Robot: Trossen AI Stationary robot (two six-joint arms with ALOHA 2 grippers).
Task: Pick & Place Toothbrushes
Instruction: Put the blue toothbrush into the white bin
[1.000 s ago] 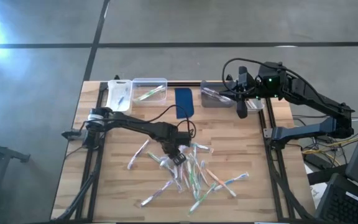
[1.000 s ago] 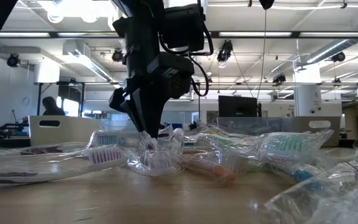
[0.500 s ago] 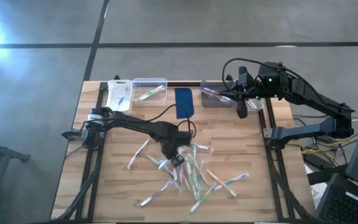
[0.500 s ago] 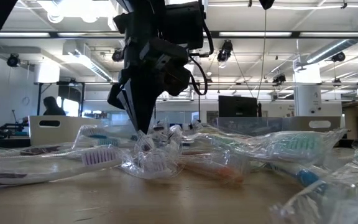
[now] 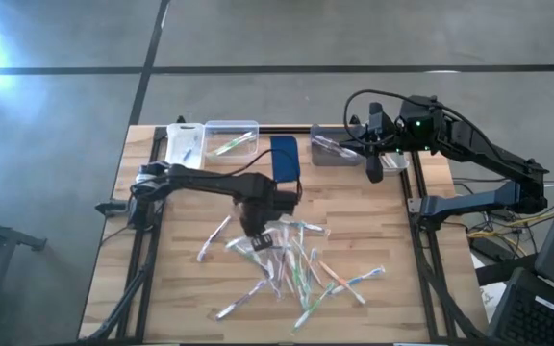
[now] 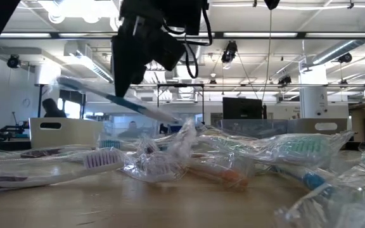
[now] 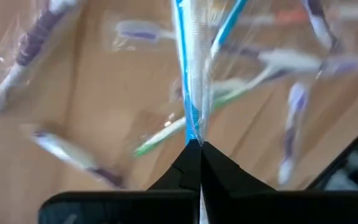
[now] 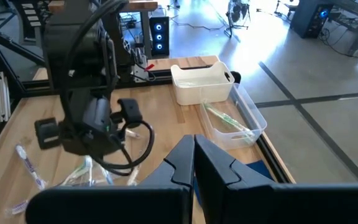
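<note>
left gripper (image 5: 265, 234): raised above the heap of wrapped toothbrushes (image 5: 291, 264) near the middle of the wooden table (image 5: 181, 288); fingers (image 7: 191, 163) pressed together around the middle of a blue-handled toothbrush (image 7: 188, 74) in a clear wrapper. in the low view that blue-handled toothbrush (image 6: 116, 101) is seen lifted clear of the heap, tilted, its lower end close to the topmost wrappers.

toothbrushes, loose: scattered across the table's central and near part, each in a crinkled clear sleeve, with green, orange, purple and blue accents; several overlap. one purple-bristled brush (image 6: 103, 158) lies at the front of the heap in the low view.

right gripper (image 5: 374, 171): held at the far right of the table, beside the bins there, fingers closed with nothing between them; its fingers (image 8: 194, 163) meet in the wrist view.

bins along the far edge: a white bin (image 5: 183, 146) at the left, a clear bin (image 5: 231, 137) beside it holding a green-accented toothbrush, and a grey bin (image 5: 335, 149) toward the right with wrapped pieces inside.

dark blue pad (image 5: 285, 159): lies flat between the clear bin and the grey bin, partly crossed by the left arm's cable.

background: a seated person (image 6: 51, 109) is visible far across the room in the low view.
</note>
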